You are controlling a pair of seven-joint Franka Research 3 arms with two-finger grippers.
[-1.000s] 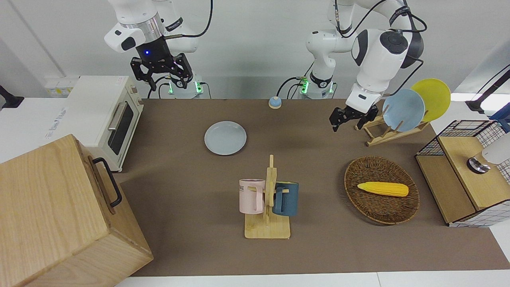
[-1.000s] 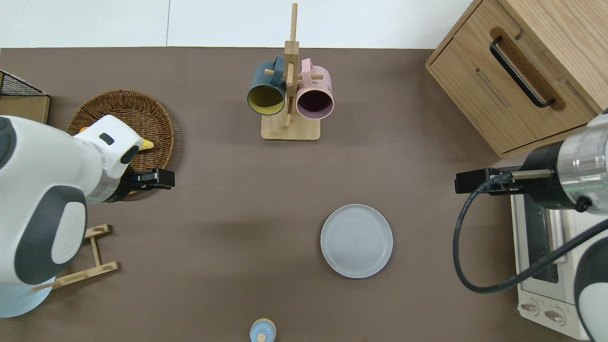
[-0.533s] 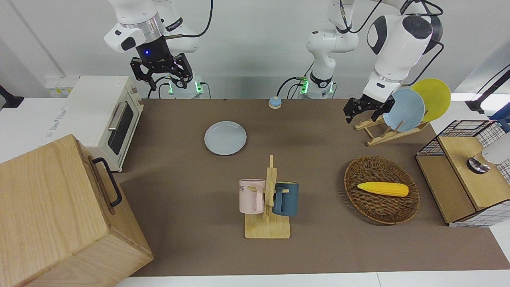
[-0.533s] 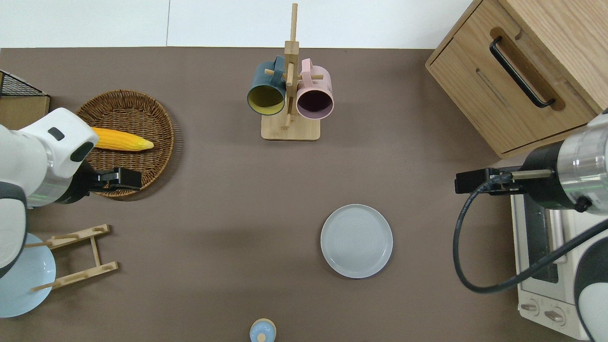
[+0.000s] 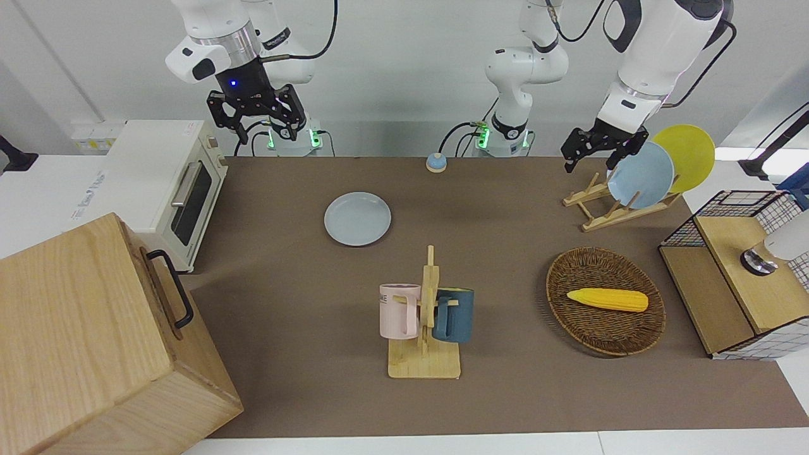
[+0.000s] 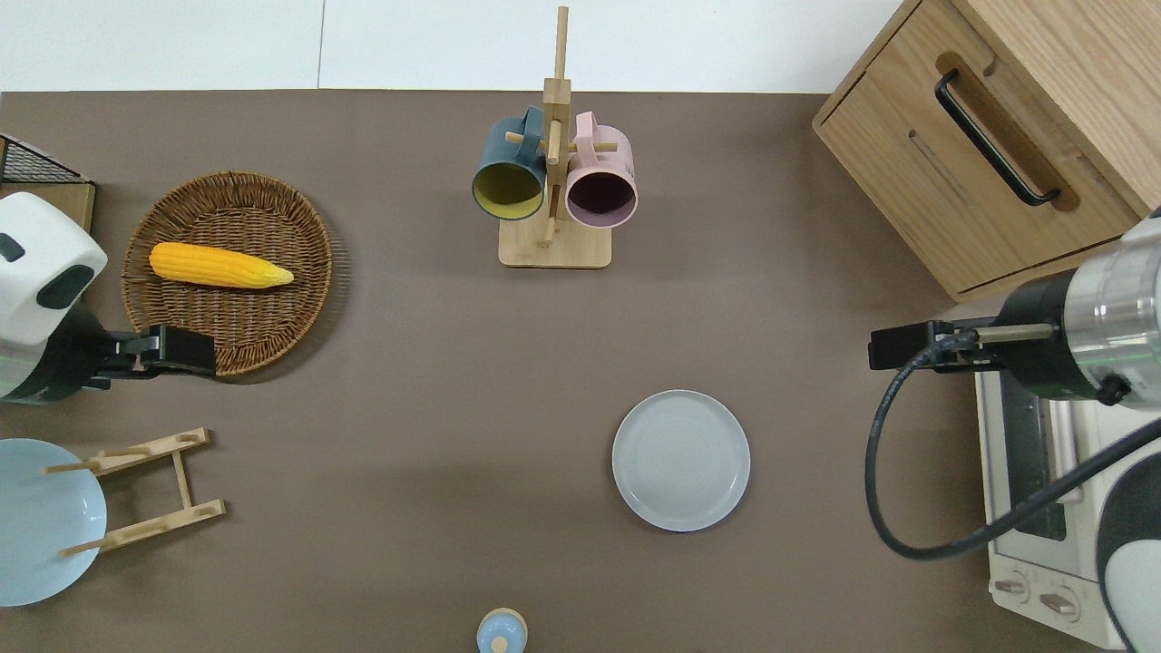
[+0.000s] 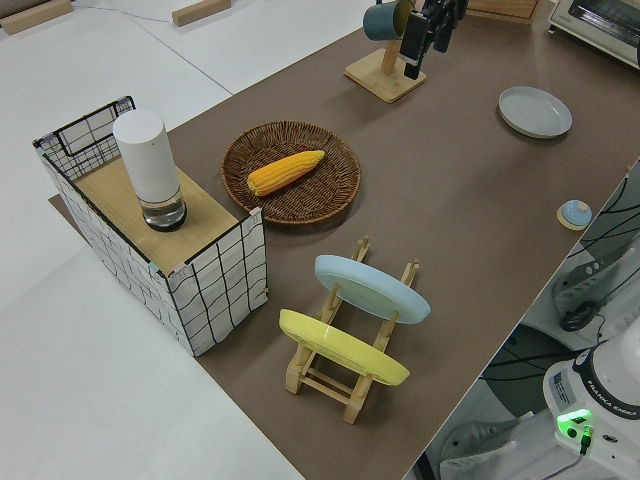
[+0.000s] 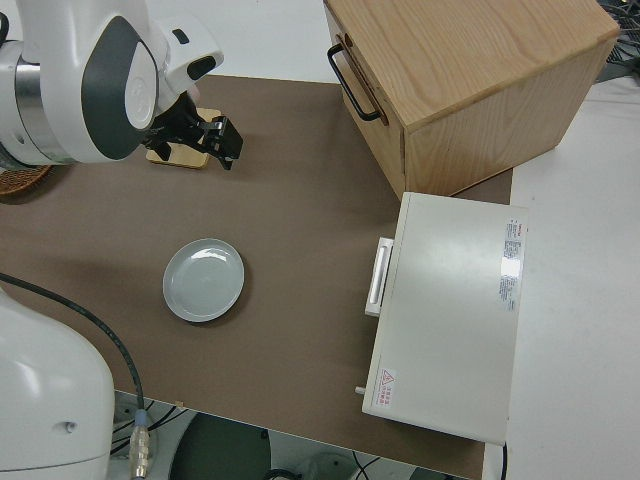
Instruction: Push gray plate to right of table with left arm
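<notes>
The gray plate (image 5: pixel 358 218) lies flat on the brown table (image 5: pixel 505 208), toward the right arm's end; it also shows in the overhead view (image 6: pixel 681 460). My left gripper (image 5: pixel 597 146) hangs in the air, far from the plate. The overhead view shows it (image 6: pixel 181 352) over the edge of the wicker basket (image 6: pixel 299 299) that is nearest the robots. It holds nothing. My right arm is parked, its gripper (image 5: pixel 256 117) open and empty.
The basket holds a corn cob (image 5: pixel 607 299). A rack with a sky-blue plate (image 5: pixel 639 175) and a yellow plate (image 5: pixel 692 155) stands near the left arm. A mug rack (image 5: pixel 425 360), a toaster oven (image 5: pixel 164 177), a wooden cabinet (image 5: pixel 82 341) and a small bell (image 5: pixel 436 163) are also here.
My left arm has risen and drawn back toward its own end of the table, uncovering the corn and basket. The gray plate and the right arm have not moved.
</notes>
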